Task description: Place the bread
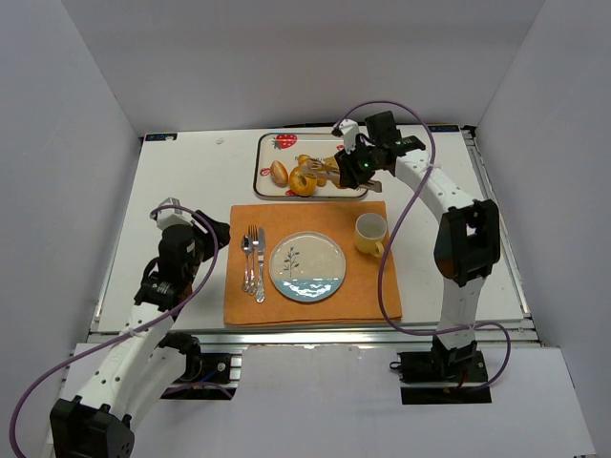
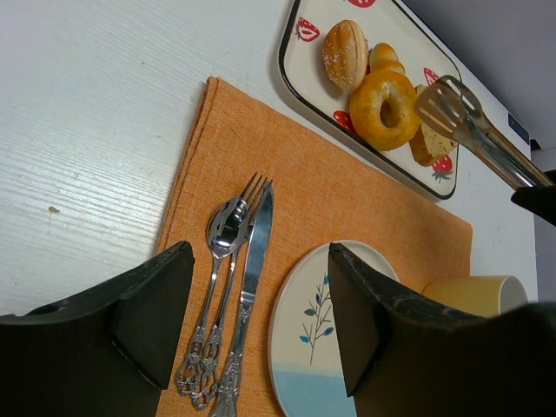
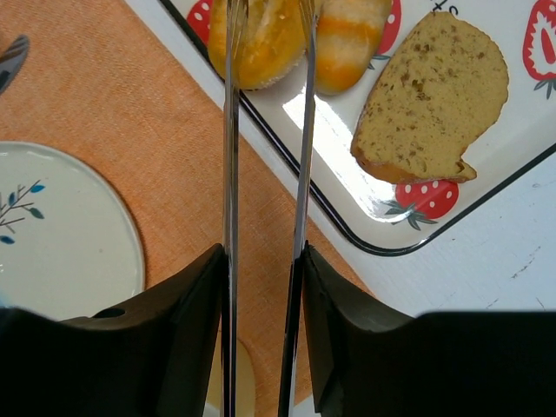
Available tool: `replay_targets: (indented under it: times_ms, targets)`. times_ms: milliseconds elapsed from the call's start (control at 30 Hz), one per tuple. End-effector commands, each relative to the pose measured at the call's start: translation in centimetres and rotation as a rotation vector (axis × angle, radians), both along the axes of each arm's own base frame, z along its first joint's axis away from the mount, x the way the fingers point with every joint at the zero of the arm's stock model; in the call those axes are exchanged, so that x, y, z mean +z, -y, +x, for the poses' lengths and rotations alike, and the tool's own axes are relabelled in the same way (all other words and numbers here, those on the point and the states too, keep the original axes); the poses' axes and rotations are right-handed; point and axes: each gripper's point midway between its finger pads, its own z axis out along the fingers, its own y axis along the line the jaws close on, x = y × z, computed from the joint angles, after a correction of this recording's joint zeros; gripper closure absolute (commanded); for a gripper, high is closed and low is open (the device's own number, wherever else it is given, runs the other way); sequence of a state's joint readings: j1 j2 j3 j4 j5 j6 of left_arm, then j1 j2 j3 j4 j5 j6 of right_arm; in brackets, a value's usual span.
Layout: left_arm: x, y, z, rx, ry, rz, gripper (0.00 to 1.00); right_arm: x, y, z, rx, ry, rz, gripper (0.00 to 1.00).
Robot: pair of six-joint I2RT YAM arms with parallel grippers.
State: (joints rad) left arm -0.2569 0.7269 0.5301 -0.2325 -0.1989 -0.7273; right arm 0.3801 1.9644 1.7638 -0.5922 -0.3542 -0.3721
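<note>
Breads lie on the strawberry-print tray (image 1: pixel 270 143): a seeded roll (image 2: pixel 345 54), a bagel (image 2: pixel 383 109) and a flat bread slice (image 3: pixel 432 95). My right gripper (image 3: pixel 262 287) is shut on metal tongs (image 3: pixel 230 174), one arm against each finger. The tongs (image 2: pixel 473 130) reach over the tray, their tips spread above the bagel (image 3: pixel 269 39) and a striped roll (image 3: pixel 347 43), with nothing visibly clamped between them. My left gripper (image 2: pixel 261 321) hangs open and empty over the bare table just left of the orange placemat, beside the cutlery (image 2: pixel 234 261).
A white plate (image 1: pixel 307 267) with a blue band sits mid-placemat (image 1: pixel 363 296). A yellow mug (image 1: pixel 370 232) stands to its right, and a fork, spoon and knife (image 1: pixel 253 262) lie to its left. White walls enclose the table.
</note>
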Motion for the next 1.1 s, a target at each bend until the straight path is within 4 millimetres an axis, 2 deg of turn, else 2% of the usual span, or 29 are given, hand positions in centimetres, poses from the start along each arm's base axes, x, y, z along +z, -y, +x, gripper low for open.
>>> replay_targets:
  times_ms: [0, 133, 433, 833, 967, 1067]
  targets:
    - [0.1, -0.2, 0.2, 0.014, 0.011, -0.003, 0.27, 2.0, -0.6, 2.5, -0.034, 0.094, 0.014, 0.55]
    - [0.0, -0.3, 0.2, 0.019, 0.008, -0.003, 0.27, 2.1, -0.5, 3.3, -0.044, 0.121, -0.002, 0.55]
    - [-0.1, -0.3, 0.6, 0.021, 0.009, 0.001, 0.27, 0.7, -0.8, 2.9, -0.044, 0.083, -0.009, 0.5]
    - [-0.1, -0.2, 0.9, 0.017, 0.006, 0.005, 0.27, -1.2, -1.0, 2.7, -0.082, 0.029, -0.013, 0.5]
    - [-0.2, -0.1, 1.0, 0.015, 0.006, 0.005, 0.27, -1.8, -0.9, 2.7, -0.11, 0.011, -0.014, 0.52]
    - [-0.1, -0.2, 1.0, 0.018, 0.006, 0.006, 0.27, -2.1, -1.0, 2.4, -0.114, -0.006, -0.012, 0.6]
